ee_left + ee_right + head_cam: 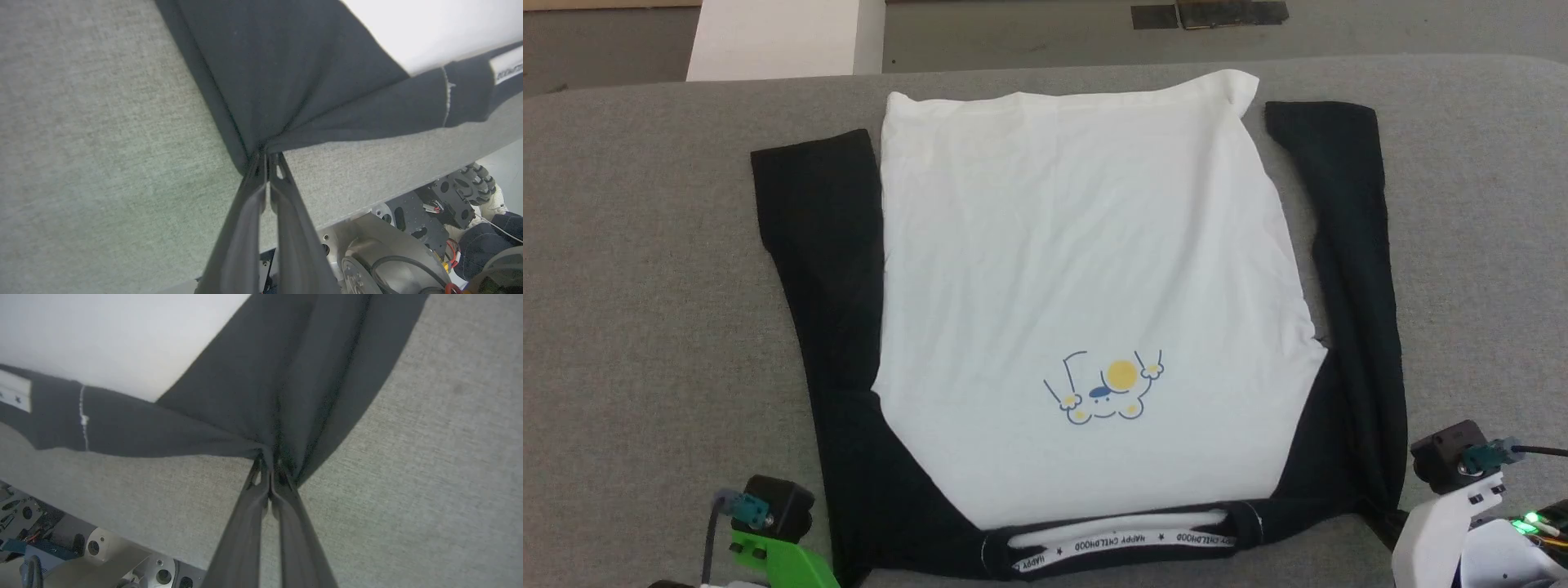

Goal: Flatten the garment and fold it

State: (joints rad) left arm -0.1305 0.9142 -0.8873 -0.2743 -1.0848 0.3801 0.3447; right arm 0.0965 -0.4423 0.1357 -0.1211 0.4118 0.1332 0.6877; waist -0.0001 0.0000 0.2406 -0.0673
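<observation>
- Bench point(645, 286): covered in grey woven cloth and taking up most of the head view. A strip of grey floor point(1013, 33) lies past its far edge.
- Floor items: a white block point(776, 37) at the far left and a dark strip point(1209, 14) at the far right.
- Garment point(1078, 269): white body with black sleeves, spread front-up in the middle of the bench. The collar is toward the robot and the hem is at the far side.
- Hem point(1062, 94): mostly straight, with its far right corner turned over a little.
- Left sleeve point(817, 245) and right sleeve point(1347, 245): both lie alongside the body, with the cuffs pointing away from the robot.
- Print point(1107, 388): a yellow circle with blue line drawing, on the lower middle of the white front and seen upside down.
- Neckline point(1119, 543): black, near the bench's near edge. A white inner tape with lettering shows in the opening.
- Left pincer point(267, 157): its fingers are closed together on a bunch of black cloth at the garment's left shoulder corner. Folds radiate from the pinch.
- Right pincer point(271, 463): its fingers are likewise pressed together on gathered black cloth at the right shoulder corner.
- Robot base point(408, 245): metal plates and cables below the bench edge, with a dark wheel point(476, 183) beside them.
</observation>
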